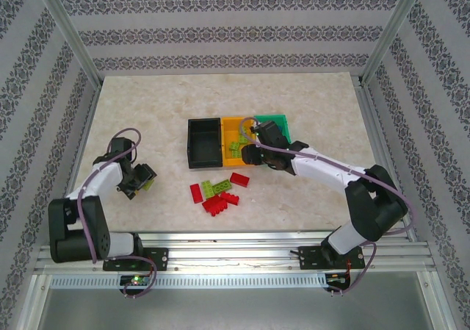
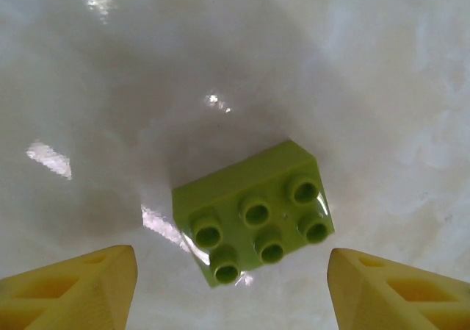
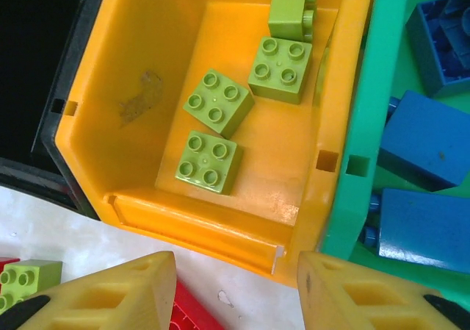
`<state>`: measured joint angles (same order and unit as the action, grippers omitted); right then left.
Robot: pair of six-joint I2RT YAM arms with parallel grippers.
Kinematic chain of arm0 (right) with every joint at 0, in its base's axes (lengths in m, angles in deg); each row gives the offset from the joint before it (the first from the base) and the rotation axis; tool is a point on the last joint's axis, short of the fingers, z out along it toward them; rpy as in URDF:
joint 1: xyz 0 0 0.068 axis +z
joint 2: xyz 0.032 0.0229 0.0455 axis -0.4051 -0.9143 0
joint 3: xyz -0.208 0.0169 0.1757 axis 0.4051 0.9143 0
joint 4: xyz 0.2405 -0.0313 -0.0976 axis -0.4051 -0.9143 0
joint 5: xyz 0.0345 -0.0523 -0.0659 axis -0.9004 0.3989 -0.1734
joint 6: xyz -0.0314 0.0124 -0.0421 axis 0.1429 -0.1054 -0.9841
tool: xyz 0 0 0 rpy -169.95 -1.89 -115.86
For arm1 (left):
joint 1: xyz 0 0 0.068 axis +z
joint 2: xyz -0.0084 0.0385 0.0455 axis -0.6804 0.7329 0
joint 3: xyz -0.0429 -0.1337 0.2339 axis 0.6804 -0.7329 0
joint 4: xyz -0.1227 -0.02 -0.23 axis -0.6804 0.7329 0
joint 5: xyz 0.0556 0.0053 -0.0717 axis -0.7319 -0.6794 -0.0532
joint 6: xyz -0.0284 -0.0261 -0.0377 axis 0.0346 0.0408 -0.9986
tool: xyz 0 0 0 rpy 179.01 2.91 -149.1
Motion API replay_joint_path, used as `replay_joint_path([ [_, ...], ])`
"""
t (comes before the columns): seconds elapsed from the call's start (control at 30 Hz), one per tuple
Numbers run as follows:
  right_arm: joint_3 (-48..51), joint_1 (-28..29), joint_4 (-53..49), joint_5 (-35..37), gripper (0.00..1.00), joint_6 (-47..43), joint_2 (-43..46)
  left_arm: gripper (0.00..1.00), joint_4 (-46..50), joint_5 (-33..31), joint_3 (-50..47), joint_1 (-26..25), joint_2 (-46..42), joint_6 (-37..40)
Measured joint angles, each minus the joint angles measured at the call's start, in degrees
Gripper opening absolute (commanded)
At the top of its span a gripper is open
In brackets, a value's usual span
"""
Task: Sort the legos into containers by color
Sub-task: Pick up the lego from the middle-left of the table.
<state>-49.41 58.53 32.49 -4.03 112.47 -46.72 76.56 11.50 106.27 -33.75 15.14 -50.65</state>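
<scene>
Three containers stand side by side: the black bin [image 1: 204, 142], the orange bin [image 1: 233, 137] and the green bin [image 1: 275, 124]. Inside the orange bin [image 3: 132, 65] lie several lime legos [image 3: 217, 102]. Blue legos [image 3: 426, 135] lie in the green bin [image 3: 367, 102]. My right gripper [image 1: 248, 156] hovers open over the orange bin's near wall, with nothing between its fingers [image 3: 110, 293]. Far to the left, my left gripper [image 1: 145, 177] stands open above one lime brick [image 2: 253, 220] that lies studs-up on the table, clear of both fingers [image 2: 81, 289].
Loose legos lie in front of the bins: red bricks [image 1: 196, 192], [image 1: 239, 178], [image 1: 220, 205] and two lime ones [image 1: 218, 187]. A red brick [image 3: 192, 311] and a lime brick [image 3: 26, 280] show below the right gripper. Metal frame posts line the table's sides.
</scene>
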Motion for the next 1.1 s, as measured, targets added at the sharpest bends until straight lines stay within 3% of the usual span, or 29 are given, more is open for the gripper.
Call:
replay_joint_path([
  [0.33, 1.5, 0.0, 1.6, 0.1, 0.48, 1.2, 0.5, 0.71, 0.1, -1.1, 2.6, 0.0, 5.5, -3.5],
  [0.63, 1.5, 0.0, 1.7, 0.1, 0.48, 1.2, 0.5, 0.51, 0.1, -1.4, 3.7, 0.0, 7.8, -6.4],
  [0.93, 1.5, 0.0, 1.9, 0.1, 0.48, 1.3, 0.5, 0.51, -0.3, 0.8, 3.7, -0.9, 3.0, -6.6],
  [1.1, 3.0, 0.0, 2.4, 0.9, 0.48, 1.6, 1.0, 0.41, -1.6, 3.7, 6.5, -5.8, -1.8, -6.6],
])
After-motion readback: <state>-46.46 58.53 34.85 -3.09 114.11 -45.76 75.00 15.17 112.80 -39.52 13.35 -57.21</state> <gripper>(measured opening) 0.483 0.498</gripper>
